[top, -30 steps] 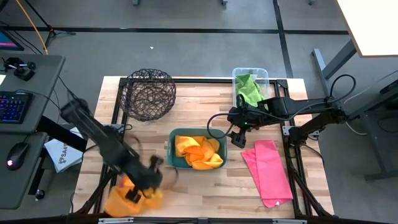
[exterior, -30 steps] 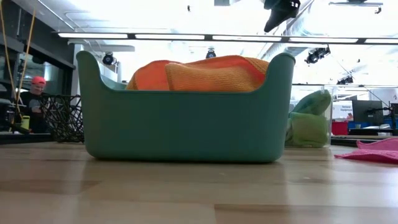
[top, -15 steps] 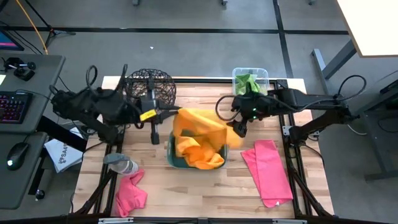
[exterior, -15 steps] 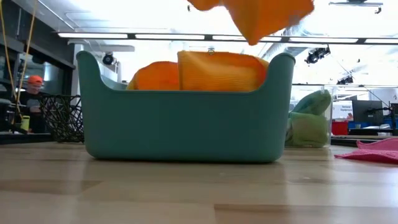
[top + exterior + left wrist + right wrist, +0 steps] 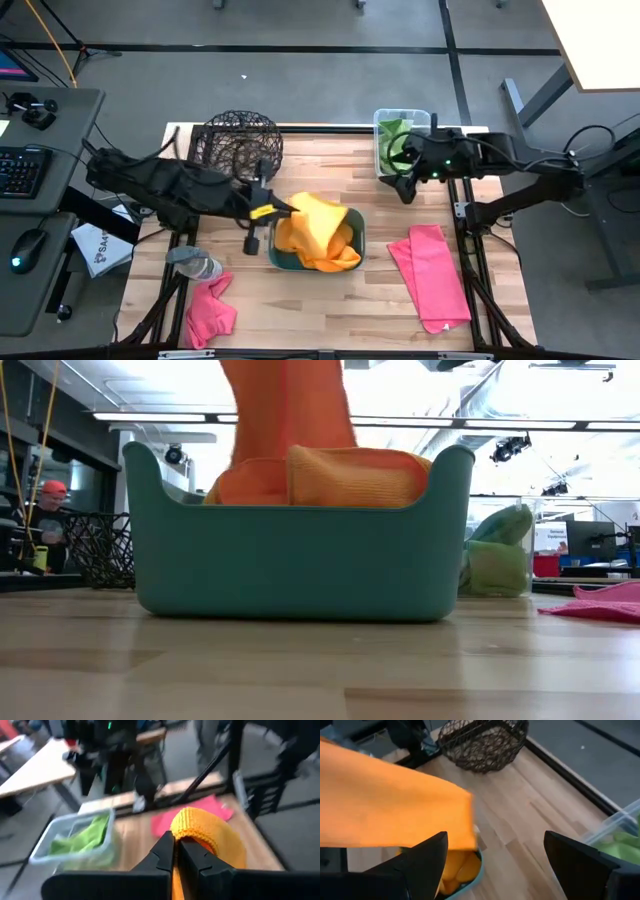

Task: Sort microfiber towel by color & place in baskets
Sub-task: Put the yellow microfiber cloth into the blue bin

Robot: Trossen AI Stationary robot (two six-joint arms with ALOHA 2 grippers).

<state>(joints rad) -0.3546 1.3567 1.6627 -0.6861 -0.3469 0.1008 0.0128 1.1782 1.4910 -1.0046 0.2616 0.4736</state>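
The left pincer (image 5: 272, 210) is closed on an orange towel (image 5: 318, 222) that drapes ahead of it into the teal tub (image 5: 356, 243), where other orange cloths already lie. The right pincer (image 5: 402, 186), fingers spread and empty, hovers just beside the clear bin (image 5: 428, 120) holding lime green towels. Left to sort: a pink towel (image 5: 430, 275) on the worktop (image 5: 330, 160) below the right pincer and another (image 5: 212, 308) beneath the left arm. The wire-mesh basket (image 5: 238, 150) looks empty, though its mesh makes that uncertain.
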